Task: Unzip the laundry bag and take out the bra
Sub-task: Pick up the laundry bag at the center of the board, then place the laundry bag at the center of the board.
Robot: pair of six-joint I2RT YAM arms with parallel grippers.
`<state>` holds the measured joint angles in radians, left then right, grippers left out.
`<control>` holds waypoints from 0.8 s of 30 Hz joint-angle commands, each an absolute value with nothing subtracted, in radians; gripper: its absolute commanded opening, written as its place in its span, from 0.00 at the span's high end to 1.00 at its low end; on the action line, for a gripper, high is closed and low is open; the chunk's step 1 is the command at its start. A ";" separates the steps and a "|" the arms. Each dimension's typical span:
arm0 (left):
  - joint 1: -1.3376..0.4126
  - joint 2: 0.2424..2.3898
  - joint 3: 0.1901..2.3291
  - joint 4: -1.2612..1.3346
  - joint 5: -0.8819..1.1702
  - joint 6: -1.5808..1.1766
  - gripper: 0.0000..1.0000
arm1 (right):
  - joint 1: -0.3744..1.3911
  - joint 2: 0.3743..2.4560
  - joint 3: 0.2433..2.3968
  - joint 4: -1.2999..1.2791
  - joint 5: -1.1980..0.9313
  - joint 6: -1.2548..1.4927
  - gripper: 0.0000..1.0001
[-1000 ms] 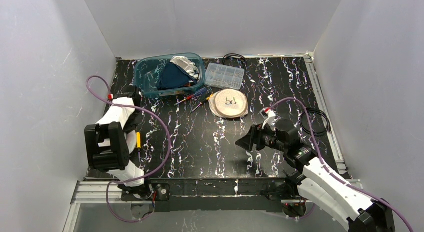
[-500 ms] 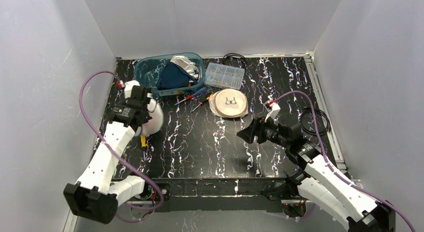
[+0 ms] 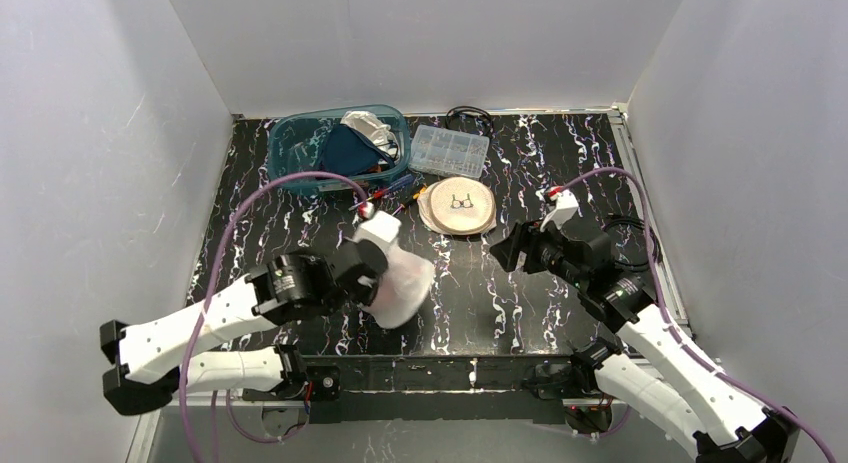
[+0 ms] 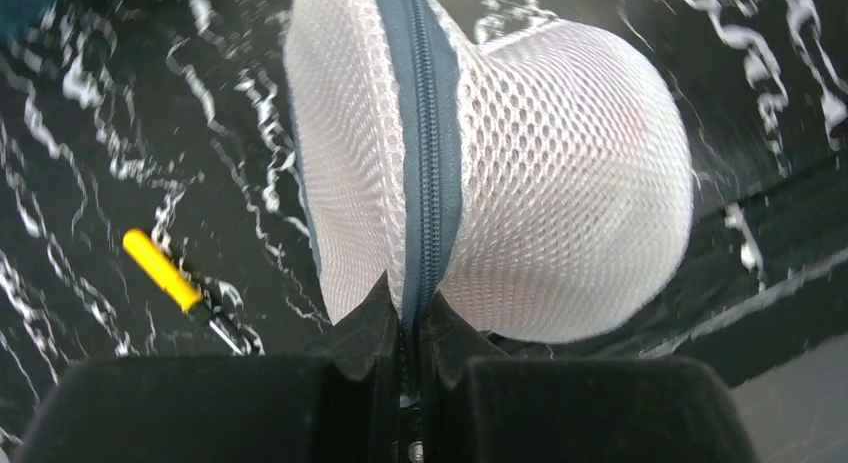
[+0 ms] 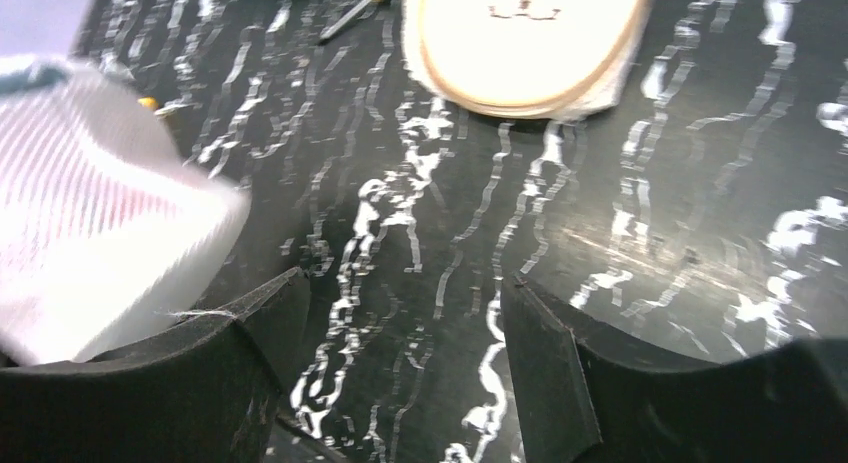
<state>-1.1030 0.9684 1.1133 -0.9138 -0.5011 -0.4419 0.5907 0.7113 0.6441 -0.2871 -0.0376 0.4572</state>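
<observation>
**Bag held at its zipper, free arm waits to the right**

The left end effector [image 4: 410, 318] is closed tight on the laundry bag [image 4: 560, 173]. It pinches the blue zipper [image 4: 420, 133] band at the end nearest to the wrist. The bag is white mesh and hangs lifted above the dark surface [image 3: 560, 173], near the front edge and about in the middle between the two arms. I cannot make out the bra through the mesh, and I cannot tell where the slider sits.

In the left wrist view the zipper runs straight away from the pinching fingers, so its long axis continues the line of that end effector. The zipper looks closed along the whole part that shows.

The right end effector [image 3: 505, 251] stands wide open and holds nothing. It points toward the bag, which lies near it on its left side. In the right wrist view the bag fills the left edge, just beyond the left finger [image 5: 250, 313], not between the two fingers.

In my judgement the right arm is the one free to take the slider. For this it must come further left and find the zipper line.
</observation>
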 commanded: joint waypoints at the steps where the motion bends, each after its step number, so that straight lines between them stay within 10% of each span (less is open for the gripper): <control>1: -1.279 1.021 1.131 -0.853 -0.595 -0.288 1.00 | 0.591 0.644 0.680 -0.357 0.180 0.419 0.22; 12: -1.327 0.851 0.765 -0.216 -0.521 0.247 1.00 | 0.591 0.678 0.674 -0.430 0.176 0.541 0.22; 24: -1.338 1.002 0.720 -0.209 -0.460 0.347 0.91 | 0.591 0.611 0.552 -0.304 -0.081 0.565 0.16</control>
<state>-1.3296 0.9550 0.6910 -0.2596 -0.4309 0.2943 0.5903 0.6296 0.5690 -0.3931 0.0311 0.5346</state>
